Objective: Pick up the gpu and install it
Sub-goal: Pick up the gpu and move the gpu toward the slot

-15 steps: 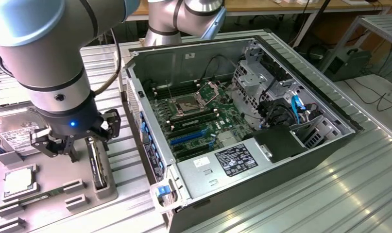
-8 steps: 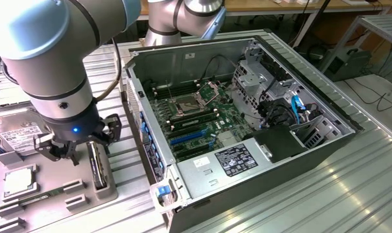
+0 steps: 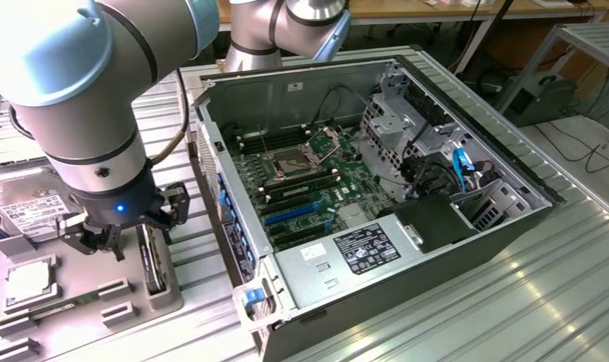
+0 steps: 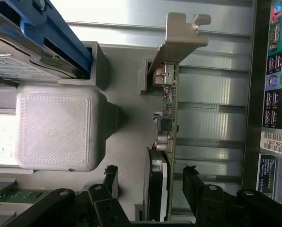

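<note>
Your pincer (image 4: 151, 175) is spread wide, one finger on each side of the gpu (image 4: 171, 109) and clear of it. The gpu stands on edge in a slot of the grey tray (image 4: 127, 132): a thin green board with a black face and a silver bracket (image 4: 179, 42) at one end. A strip of bare ribbed table (image 4: 212, 113) separates it from the open computer case (image 3: 385, 188).

Your arm (image 3: 83, 98): fat silver-grey tubes, pale blue caps (image 3: 198, 23) over the joints, a dark seam ringing each. You get one small dark screw (image 3: 103, 172) on the wrist segment, a blue light (image 3: 123, 209) on the black collar (image 3: 98, 213) below it, a cable (image 3: 178, 128) alongside. Gripper (image 3: 123, 243) mostly black, linkage bars with round pivot bolts (image 4: 211, 188), slim fingers (image 4: 194, 187).
</note>
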You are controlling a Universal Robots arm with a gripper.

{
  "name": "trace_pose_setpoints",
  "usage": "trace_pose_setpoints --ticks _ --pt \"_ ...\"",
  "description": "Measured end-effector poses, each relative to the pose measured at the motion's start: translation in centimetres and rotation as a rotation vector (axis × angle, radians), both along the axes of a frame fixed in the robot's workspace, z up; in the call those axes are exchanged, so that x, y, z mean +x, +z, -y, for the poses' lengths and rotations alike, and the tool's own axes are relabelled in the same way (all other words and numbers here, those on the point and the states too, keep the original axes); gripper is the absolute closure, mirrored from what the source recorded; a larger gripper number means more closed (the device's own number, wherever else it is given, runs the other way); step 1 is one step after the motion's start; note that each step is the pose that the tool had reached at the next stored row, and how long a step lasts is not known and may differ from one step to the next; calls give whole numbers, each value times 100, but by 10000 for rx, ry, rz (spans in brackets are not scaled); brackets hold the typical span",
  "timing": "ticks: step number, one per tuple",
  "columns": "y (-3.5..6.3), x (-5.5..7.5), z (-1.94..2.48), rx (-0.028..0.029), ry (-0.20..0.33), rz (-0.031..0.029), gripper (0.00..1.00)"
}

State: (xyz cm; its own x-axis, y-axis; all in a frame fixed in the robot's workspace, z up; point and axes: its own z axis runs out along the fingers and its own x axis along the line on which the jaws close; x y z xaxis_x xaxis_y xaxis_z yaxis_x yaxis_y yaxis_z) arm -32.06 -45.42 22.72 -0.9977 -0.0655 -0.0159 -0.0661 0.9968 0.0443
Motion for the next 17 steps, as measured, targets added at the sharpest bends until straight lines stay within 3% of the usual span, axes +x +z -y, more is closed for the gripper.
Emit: trace_pose_setpoints --ticks 5,7,9,12,15,16,17 --pt "0 0 0 0 0 0 35" --pt "0 0 0 0 0 0 48" --pt "0 0 0 1 0 0 48" --pt "0 0 0 0 0 0 61" --pt "0 0 0 0 0 1 62" --pt "-1 0 0 1 0 1 69" --pt "-1 0 0 1 0 0 69"
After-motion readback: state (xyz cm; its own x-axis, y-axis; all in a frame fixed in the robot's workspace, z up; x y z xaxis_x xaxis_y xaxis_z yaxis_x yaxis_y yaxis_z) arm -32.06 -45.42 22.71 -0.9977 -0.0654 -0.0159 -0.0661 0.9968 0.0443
